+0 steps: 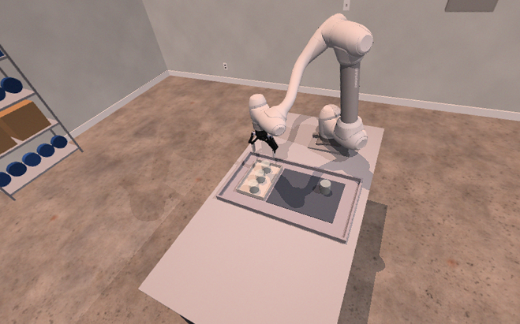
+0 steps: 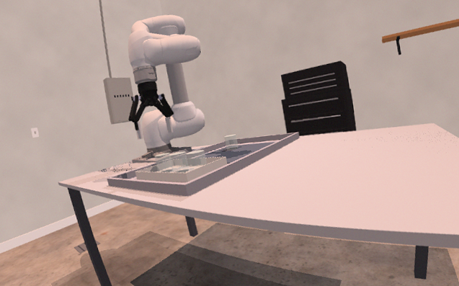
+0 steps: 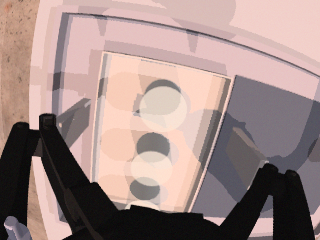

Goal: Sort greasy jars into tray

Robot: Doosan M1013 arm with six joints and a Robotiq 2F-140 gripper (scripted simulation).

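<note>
Top: three jars [image 1: 260, 179] [image 3: 151, 168] sit in the tray [image 1: 251, 194] [image 2: 160, 175] [image 3: 216, 127], centre; one jar [image 1: 324, 187] [image 2: 231, 140] stands on the mat [image 1: 310, 204] [image 2: 235, 152] [image 3: 280, 115], right of centre. Likely sorted, though grease is invisible.

Exterior: wide-open, empty fingers [image 1: 263, 149] [image 2: 153, 129] hang free, left of centre.

Wrist: nothing between them.

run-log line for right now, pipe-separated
gripper: open, above tray | three glass jars: in tray | fourth jar: on drying mat
</note>
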